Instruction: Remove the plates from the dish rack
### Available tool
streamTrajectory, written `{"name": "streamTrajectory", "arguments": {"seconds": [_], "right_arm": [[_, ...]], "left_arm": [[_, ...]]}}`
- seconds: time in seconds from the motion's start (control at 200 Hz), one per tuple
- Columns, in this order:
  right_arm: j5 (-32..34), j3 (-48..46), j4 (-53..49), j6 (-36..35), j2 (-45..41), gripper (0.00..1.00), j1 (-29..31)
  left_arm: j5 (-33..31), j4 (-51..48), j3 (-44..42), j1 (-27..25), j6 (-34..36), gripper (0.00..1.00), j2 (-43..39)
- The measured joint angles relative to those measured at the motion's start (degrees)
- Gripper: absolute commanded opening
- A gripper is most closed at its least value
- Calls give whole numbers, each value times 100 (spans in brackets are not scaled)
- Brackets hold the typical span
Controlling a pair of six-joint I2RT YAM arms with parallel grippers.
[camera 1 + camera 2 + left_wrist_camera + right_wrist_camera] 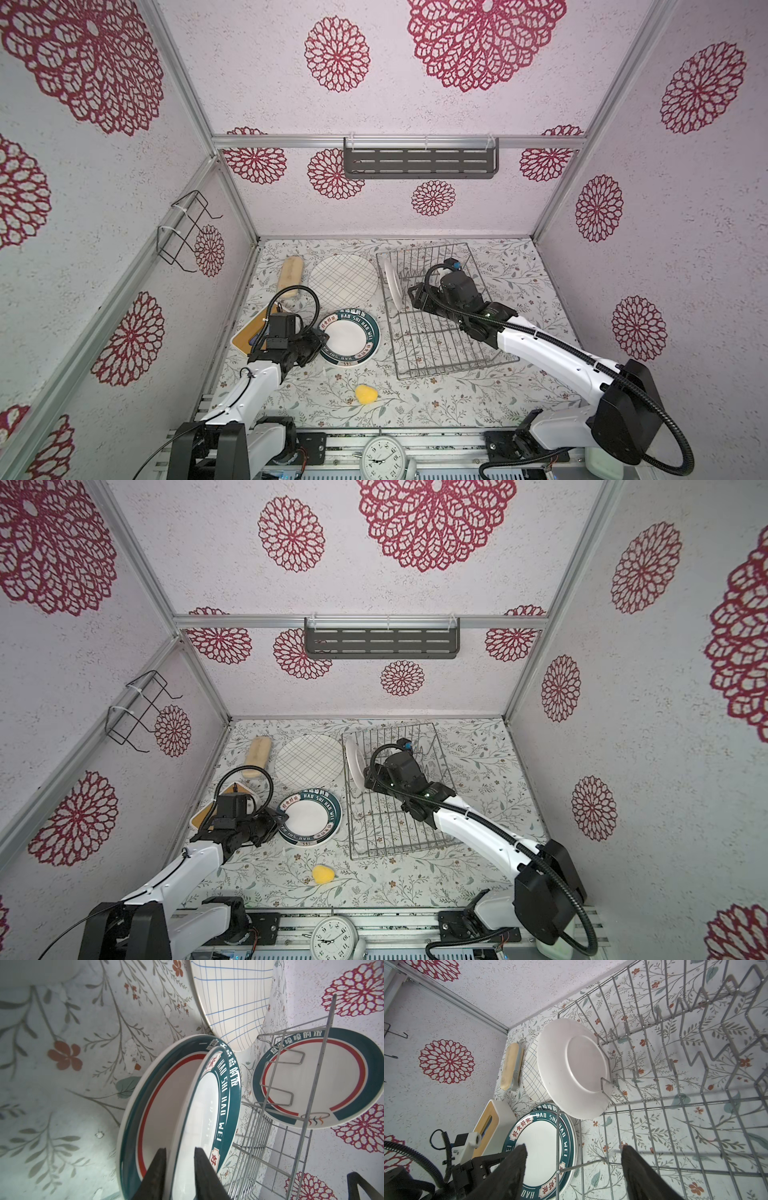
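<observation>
Two green-rimmed plates (349,338) lie stacked on the table left of the dish rack (436,345). My left gripper (180,1148) straddles the near rim of the top plate (207,1105); its jaws are a little apart and the rim sits loosely between them. The large grid-lined plate (344,279) lies flat behind the stack. One plate (571,1068) stands upright between prongs at the rack's far left, showing its white back. My right gripper (574,1148) hovers open over the rack (675,1105) beside that plate (390,282), holding nothing.
A wooden-backed brush (291,274) and a white box with a wood top (253,336) lie at the table's left. A yellow sponge (366,394) sits near the front. A clock (384,457) stands at the front edge. A dark slotted shelf (419,162) and a black wire holder (187,228) hang on the walls.
</observation>
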Motion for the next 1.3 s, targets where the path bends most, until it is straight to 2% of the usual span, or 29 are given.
{"name": "streamTrajectory", "arguments": {"seconds": [0.33,0.681,1.086,1.301], "right_arm": [[487,680,-476,-398,520,77,149],[1340,1753,-1248,-942,1482,80,527],[2011,2673,-1862,-1379,2323,81,761],[2258,3117,-2094,-1582,2706,75,769]], "left_arm": [[-214,-374,170,0,192,52,-2],[-260,-686,374,-7,334,65,48],[-417,-979,704,-168,520,74,341],[-549,-1102,798,-219,544,74,345]]}}
